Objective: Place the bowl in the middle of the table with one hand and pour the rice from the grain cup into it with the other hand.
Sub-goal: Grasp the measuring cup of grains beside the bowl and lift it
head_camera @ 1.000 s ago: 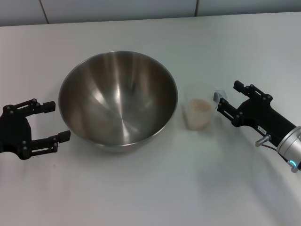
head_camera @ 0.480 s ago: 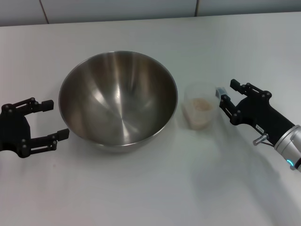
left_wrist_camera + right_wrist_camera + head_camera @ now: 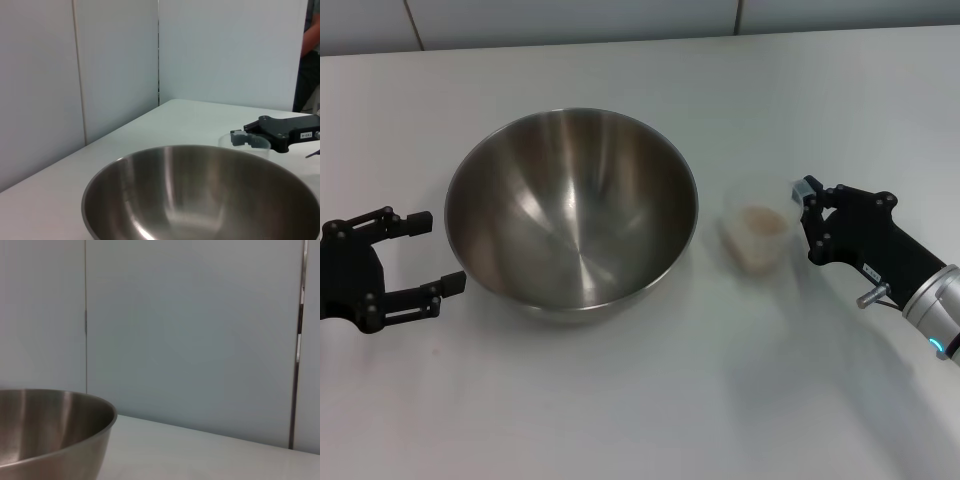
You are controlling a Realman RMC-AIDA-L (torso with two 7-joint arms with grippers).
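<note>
The steel bowl (image 3: 570, 215) stands on the white table (image 3: 640, 400), a little left of its middle. It fills the lower part of the left wrist view (image 3: 200, 195) and shows in the right wrist view (image 3: 50, 430). The grain cup (image 3: 757, 235) with rice (image 3: 760, 218) is just right of the bowl. My right gripper (image 3: 805, 222) holds the cup at its right side. The left wrist view shows its finger (image 3: 240, 137) at the cup's rim (image 3: 246, 143). My left gripper (image 3: 438, 252) is open, just left of the bowl, not touching it.
Pale wall panels (image 3: 190, 330) rise behind the table's far edge. Bare tabletop lies in front of the bowl and cup.
My right gripper closed in on the cup, and the cup has shifted slightly right, away from the bowl. The left gripper and the bowl have hardly moved.
</note>
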